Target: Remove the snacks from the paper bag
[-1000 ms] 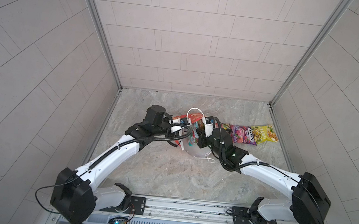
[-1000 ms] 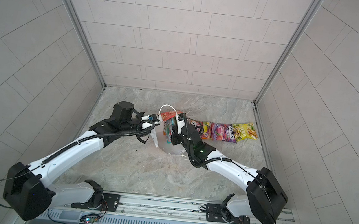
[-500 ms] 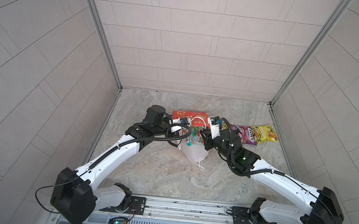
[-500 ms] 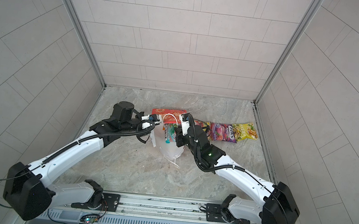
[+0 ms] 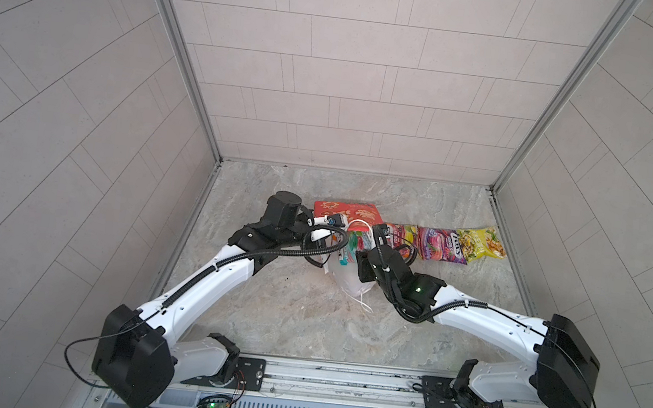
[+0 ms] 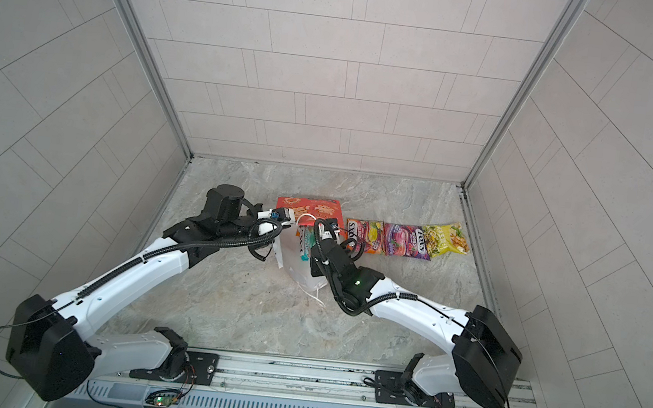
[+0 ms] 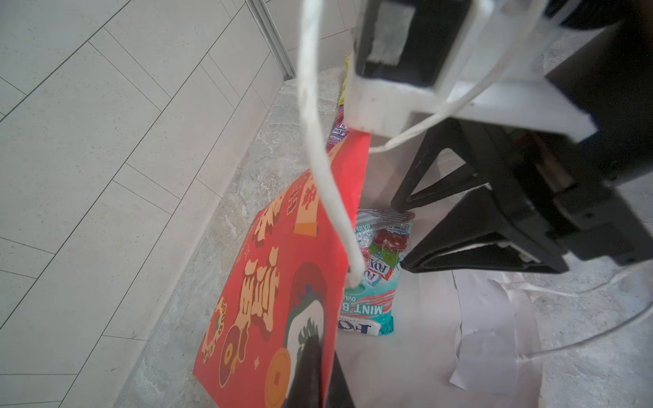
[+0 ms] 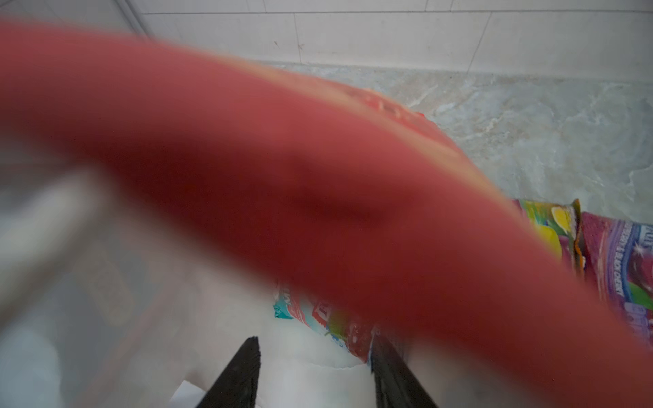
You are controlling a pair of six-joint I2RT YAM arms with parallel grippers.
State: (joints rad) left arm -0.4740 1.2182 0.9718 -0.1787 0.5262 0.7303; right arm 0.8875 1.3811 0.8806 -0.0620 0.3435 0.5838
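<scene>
The left gripper (image 5: 337, 224) is clamped on the rim of the paper bag (image 7: 282, 282). This seems meant to lift the red wall and hold the mouth open while the bag lies on its side. Inside, on the white lining, a teal mint packet (image 7: 374, 279) lies just ahead of the right gripper (image 8: 314, 342). Its jaws stand parted and empty, apparently poised to take the packet. Off to that gripper's right, three snacks (image 5: 441, 245) lie in a row on the table (image 5: 303, 315), clear of the bag.
</scene>
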